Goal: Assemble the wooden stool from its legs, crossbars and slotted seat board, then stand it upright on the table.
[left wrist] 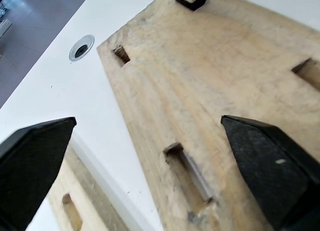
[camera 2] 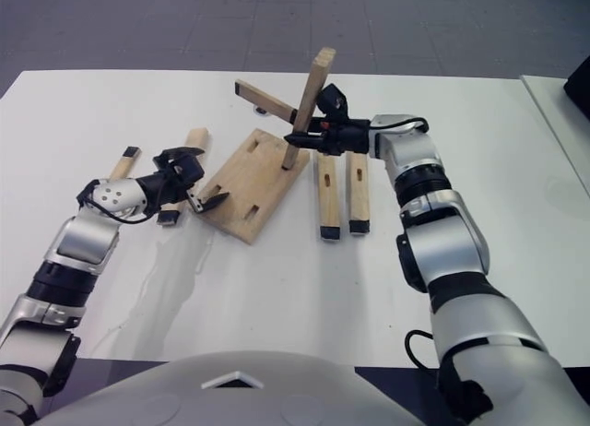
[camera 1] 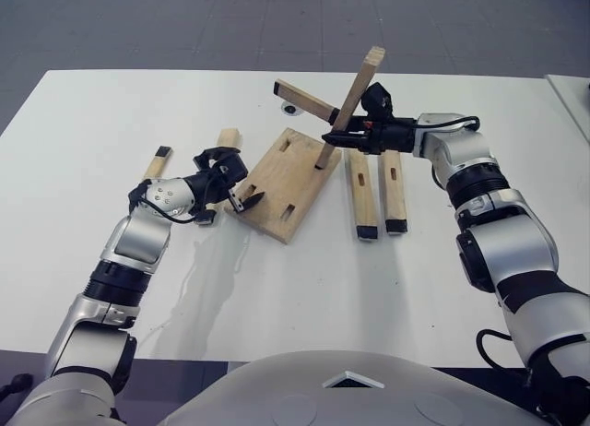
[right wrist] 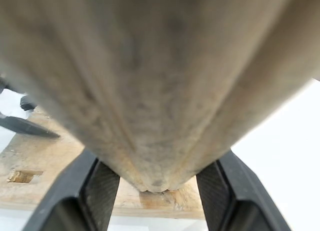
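- Seat board (camera 1: 281, 188) lies slot-side up near the middle of the worktop (camera 1: 92, 122), turned corner-on to me.
- Right gripper (camera 1: 343, 136) sits just above the board's right edge. Its fingers (right wrist: 102, 188) are pressed in on both sides of a leg (camera 1: 361, 87), pinching it low on its length.
- Key relation: the leg's lower end meets the board at the slot by the right edge, directly below the right fingers. Its long axis is tilted, with the top leaning away to the far right, not square to the board.
- A crossbar (camera 1: 304, 99) runs from the leg's middle out to the far left. It is seated in the leg.
- Left gripper (camera 1: 245, 203) is at the board's near-left edge, with its fingers (left wrist: 270, 161) spread wide. From the wrist, one finger is over the board and the other over bare worktop, with an open slot (left wrist: 190, 176) between them. I see no grip on anything.
- Judgement: the leg is entered but not driven home. The next move calls for righting it and pressing down while the left arm, the nearer one to the free edge, braces the board.
- Risk: pushing while the leg is tilted could skid the board.
- Two spare legs (camera 1: 361, 197) (camera 1: 395, 191) lie side by side just right of the board. Two more pieces (camera 1: 157, 163) (camera 1: 228, 138) lie to the left.
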Controlling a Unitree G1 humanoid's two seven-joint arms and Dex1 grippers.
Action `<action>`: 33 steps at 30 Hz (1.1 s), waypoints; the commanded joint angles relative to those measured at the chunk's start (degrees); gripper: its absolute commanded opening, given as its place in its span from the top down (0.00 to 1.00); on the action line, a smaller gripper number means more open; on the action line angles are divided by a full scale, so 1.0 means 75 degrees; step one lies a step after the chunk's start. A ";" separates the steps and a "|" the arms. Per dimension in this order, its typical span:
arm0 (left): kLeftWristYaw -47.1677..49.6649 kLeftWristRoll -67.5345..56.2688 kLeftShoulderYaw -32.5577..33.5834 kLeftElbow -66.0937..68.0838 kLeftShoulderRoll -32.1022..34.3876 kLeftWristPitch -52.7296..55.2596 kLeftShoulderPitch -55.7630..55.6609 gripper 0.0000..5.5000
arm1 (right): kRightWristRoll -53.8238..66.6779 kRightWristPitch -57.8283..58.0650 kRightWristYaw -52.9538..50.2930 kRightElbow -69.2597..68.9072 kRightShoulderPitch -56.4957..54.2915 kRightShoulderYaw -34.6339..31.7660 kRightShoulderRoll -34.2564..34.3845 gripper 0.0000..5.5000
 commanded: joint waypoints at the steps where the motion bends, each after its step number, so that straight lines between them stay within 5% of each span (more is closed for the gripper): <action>1: -0.0041 0.0103 0.0030 -0.0044 -0.0024 -0.0044 -0.0019 0.02 | -0.1130 0.0700 -0.0633 0.0537 0.1242 0.0423 -0.0063 0.63; 12: 0.0162 0.0115 0.0124 -0.0094 -0.0237 -0.0104 0.0088 0.02 | -0.0507 0.2286 -0.0451 -0.3176 0.2067 -0.0601 -0.0834 0.35; 19: 0.0294 0.0053 0.0350 0.0001 -0.0217 -0.0201 0.0088 0.02 | 0.0839 0.4481 -0.2304 -0.6783 0.2759 -0.3416 -0.1435 0.14; 24: 0.0357 0.0053 0.0414 -0.0124 -0.0209 -0.0120 0.0306 0.02 | 0.1687 0.4292 -0.3941 -0.7614 0.0962 -0.4862 -0.0934 0.02; 29: 0.0336 0.0115 0.0324 -0.0135 -0.0243 -0.0074 0.0414 0.02 | 0.2311 0.3609 -0.4248 -0.6958 -0.1289 -0.4680 0.0086 0.02; 33: 0.0352 0.0150 0.0274 -0.0105 -0.0277 -0.0055 0.0373 0.02 | 0.1871 0.3018 -0.3652 -0.5429 -0.1840 -0.3736 0.0746 0.02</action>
